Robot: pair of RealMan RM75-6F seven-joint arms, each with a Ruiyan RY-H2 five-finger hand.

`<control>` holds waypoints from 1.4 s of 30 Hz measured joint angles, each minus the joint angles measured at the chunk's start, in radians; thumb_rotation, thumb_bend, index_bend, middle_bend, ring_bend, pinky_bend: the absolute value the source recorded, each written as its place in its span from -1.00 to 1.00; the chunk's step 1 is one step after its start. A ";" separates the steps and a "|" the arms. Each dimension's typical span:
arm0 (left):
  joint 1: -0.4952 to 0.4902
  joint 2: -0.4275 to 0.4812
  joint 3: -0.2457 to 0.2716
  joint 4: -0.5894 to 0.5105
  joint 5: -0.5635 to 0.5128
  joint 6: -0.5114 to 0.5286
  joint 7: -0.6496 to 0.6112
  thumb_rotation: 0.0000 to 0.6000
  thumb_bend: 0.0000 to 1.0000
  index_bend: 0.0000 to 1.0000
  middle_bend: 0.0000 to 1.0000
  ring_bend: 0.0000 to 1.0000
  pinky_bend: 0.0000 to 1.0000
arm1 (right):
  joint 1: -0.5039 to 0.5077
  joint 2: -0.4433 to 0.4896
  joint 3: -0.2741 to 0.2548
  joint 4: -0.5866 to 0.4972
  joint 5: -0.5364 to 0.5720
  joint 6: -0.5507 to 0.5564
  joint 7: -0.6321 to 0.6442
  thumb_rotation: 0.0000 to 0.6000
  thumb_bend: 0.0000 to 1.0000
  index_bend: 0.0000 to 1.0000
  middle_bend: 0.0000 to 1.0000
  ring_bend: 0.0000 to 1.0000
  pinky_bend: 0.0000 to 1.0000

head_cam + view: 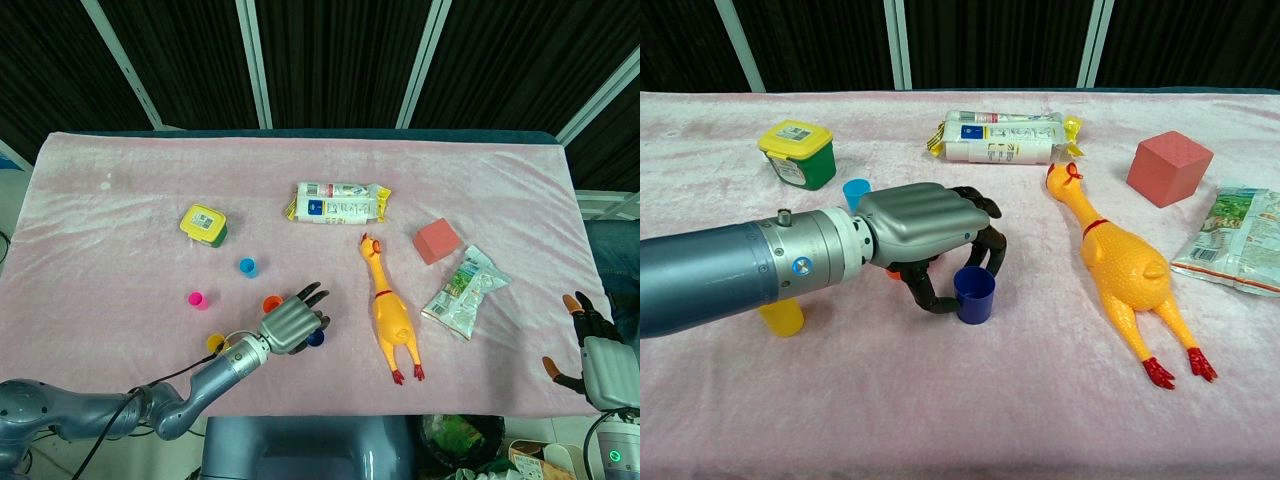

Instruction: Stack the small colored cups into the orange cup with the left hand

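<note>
My left hand [295, 320] hovers low over the cloth, mostly covering the orange cup [272, 303], of which only a sliver [895, 272] shows in the chest view. A dark blue cup [974, 294] stands upright on the cloth between the thumb and the curved fingers. The thumb lies at its left side and the fingers hang just behind its rim, with no firm grip visible. Loose on the cloth are a light blue cup [248, 267], a pink cup [197, 299] and a yellow cup [782, 316]. My right hand [592, 345] hovers at the table's right edge, fingers apart and empty.
A rubber chicken [1118, 262] lies just right of the dark blue cup. Behind it is a wrapped packet [1005, 137]; to its right are a red block [1169, 167] and a snack bag [1240, 240]. A yellow-lidded green box [798, 153] stands at the back left.
</note>
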 measured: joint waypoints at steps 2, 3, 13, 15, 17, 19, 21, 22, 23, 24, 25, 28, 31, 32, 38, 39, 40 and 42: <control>-0.001 0.000 0.001 0.001 -0.001 0.001 -0.002 1.00 -0.37 -0.04 0.03 -0.88 -1.00 | 0.000 0.000 0.000 0.000 0.000 0.001 0.001 1.00 -0.63 -1.00 -0.99 -0.76 -0.67; -0.001 0.001 0.001 0.001 -0.002 0.001 -0.002 1.00 -0.37 -0.04 0.03 -0.88 -1.00 | 0.000 -0.001 0.001 0.000 0.000 0.002 0.001 1.00 -0.63 -1.00 -0.99 -0.76 -0.67; -0.005 0.005 0.004 0.000 -0.012 0.003 0.001 1.00 -0.37 -0.03 0.04 -0.88 -1.00 | 0.000 -0.001 0.001 -0.001 0.000 0.003 -0.002 1.00 -0.63 -1.00 -0.99 -0.76 -0.67; -0.006 0.007 0.004 0.001 -0.014 0.003 0.001 1.00 -0.37 -0.03 0.04 -0.88 -1.00 | -0.001 -0.001 0.001 -0.001 0.000 0.004 -0.001 1.00 -0.63 -1.00 -0.99 -0.76 -0.67; -0.005 0.009 0.005 0.001 -0.015 0.005 0.001 1.00 -0.37 -0.03 0.04 -0.88 -1.00 | -0.001 -0.001 0.001 0.000 -0.001 0.005 0.001 1.00 -0.63 -1.00 -0.99 -0.76 -0.67; -0.005 0.011 0.005 -0.001 -0.016 0.008 -0.002 1.00 -0.37 -0.03 0.04 -0.88 -1.00 | -0.001 -0.001 0.000 0.000 -0.001 0.004 0.001 1.00 -0.63 -1.00 -0.99 -0.76 -0.67; -0.005 0.013 0.005 -0.003 -0.015 0.010 -0.006 1.00 -0.37 -0.03 0.04 -0.88 -1.00 | -0.001 -0.001 0.000 0.000 -0.002 0.004 0.001 1.00 -0.63 -1.00 -0.99 -0.76 -0.67; -0.005 0.015 0.006 -0.004 -0.014 0.011 -0.008 1.00 -0.37 -0.03 0.04 -0.88 -1.00 | -0.001 -0.001 0.000 0.000 -0.003 0.004 0.001 1.00 -0.63 -1.00 -0.99 -0.76 -0.67; -0.005 0.016 0.006 -0.005 -0.013 0.011 -0.009 1.00 -0.37 -0.03 0.04 -0.88 -1.00 | -0.001 -0.001 0.000 0.000 -0.003 0.005 0.001 1.00 -0.63 -1.00 -0.99 -0.76 -0.67; -0.005 0.018 0.007 -0.007 -0.012 0.010 -0.010 1.00 -0.37 -0.03 0.04 -0.88 -1.00 | -0.001 -0.001 0.000 0.001 -0.003 0.005 0.001 1.00 -0.63 -1.00 -0.99 -0.76 -0.67; -0.005 0.021 0.007 -0.011 -0.011 0.011 -0.014 1.00 -0.37 -0.03 0.04 -0.88 -1.00 | -0.001 0.000 0.000 0.002 -0.003 0.006 0.002 1.00 -0.63 -1.00 -0.99 -0.76 -0.67; -0.004 0.036 0.006 -0.028 -0.002 0.017 -0.028 1.00 -0.37 -0.03 0.04 -0.88 -1.00 | -0.002 0.000 0.000 0.002 -0.003 0.006 0.002 1.00 -0.63 -1.00 -0.99 -0.76 -0.67; 0.002 0.064 0.004 -0.061 0.017 0.037 -0.045 1.00 -0.37 -0.03 0.04 -0.88 -1.00 | -0.002 0.001 0.000 0.003 -0.002 0.004 0.003 1.00 -0.63 -1.00 -0.99 -0.76 -0.67; 0.004 0.074 0.004 -0.072 0.023 0.045 -0.049 1.00 -0.37 -0.03 0.04 -0.88 -1.00 | -0.001 0.001 0.000 0.003 -0.001 0.003 0.003 1.00 -0.63 -1.00 -0.99 -0.76 -0.67; 0.043 0.185 -0.005 -0.154 0.058 0.131 -0.072 1.00 -0.37 -0.03 0.05 -0.88 -1.00 | -0.001 0.003 -0.001 0.001 0.002 -0.001 0.002 1.00 -0.63 -1.00 -0.99 -0.76 -0.67; 0.050 0.207 -0.006 -0.166 0.061 0.141 -0.076 1.00 -0.37 -0.03 0.05 -0.88 -1.00 | -0.001 0.004 -0.001 0.001 0.002 -0.002 0.002 1.00 -0.63 -1.00 -0.99 -0.76 -0.67; 0.059 0.232 -0.006 -0.179 0.065 0.153 -0.082 1.00 -0.37 -0.03 0.04 -0.88 -1.00 | 0.000 0.004 -0.001 0.000 0.003 -0.003 0.003 1.00 -0.63 -1.00 -0.99 -0.76 -0.67; 0.073 0.262 -0.005 -0.190 0.067 0.166 -0.091 1.00 -0.37 -0.03 0.04 -0.88 -1.00 | 0.000 0.004 -0.002 -0.001 0.003 -0.005 0.002 1.00 -0.63 -1.00 -0.99 -0.76 -0.67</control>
